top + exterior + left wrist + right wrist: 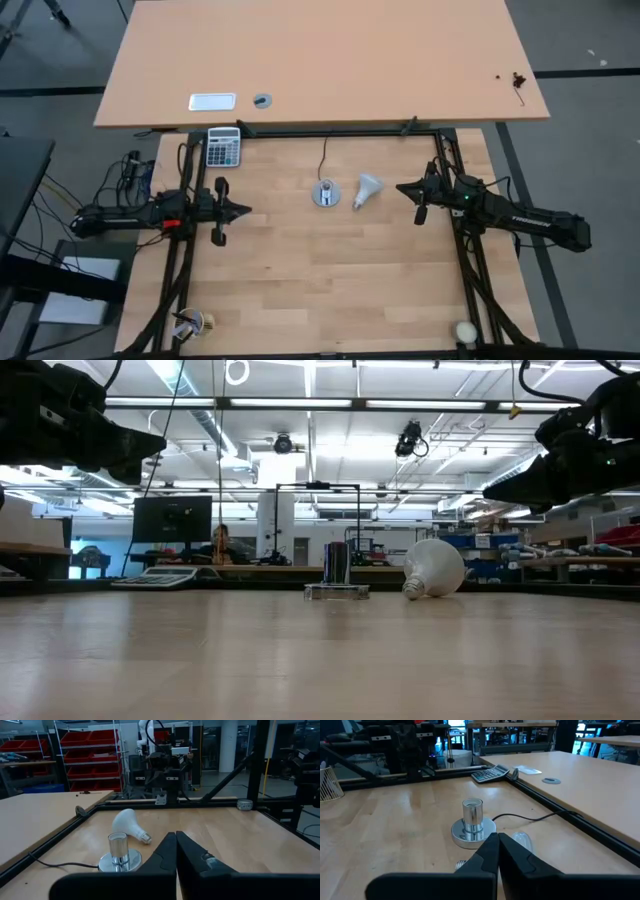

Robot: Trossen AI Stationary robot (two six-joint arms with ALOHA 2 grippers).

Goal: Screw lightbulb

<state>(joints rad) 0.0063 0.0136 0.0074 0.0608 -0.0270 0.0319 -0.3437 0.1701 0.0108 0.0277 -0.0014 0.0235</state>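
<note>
The white lightbulb [368,188] lies on its side on the wooden table, its screw base pointing toward the near edge. It also shows in the low view [435,568] and in the left wrist view [127,822]. The silver socket [325,193] with its black cord stands just left of the bulb, and shows in the right wrist view [473,822]. My left gripper [247,210] is shut and empty, above the table and left of the socket. My right gripper [400,187] is shut and empty, just right of the bulb. In the right wrist view its fingers partly hide the bulb [522,840].
A calculator [223,147] lies at the far left. A cream ball [465,331] sits at the near right corner and a small object [190,322] at the near left. A black frame [330,131] borders the work area, with a second tabletop [320,60] beyond it.
</note>
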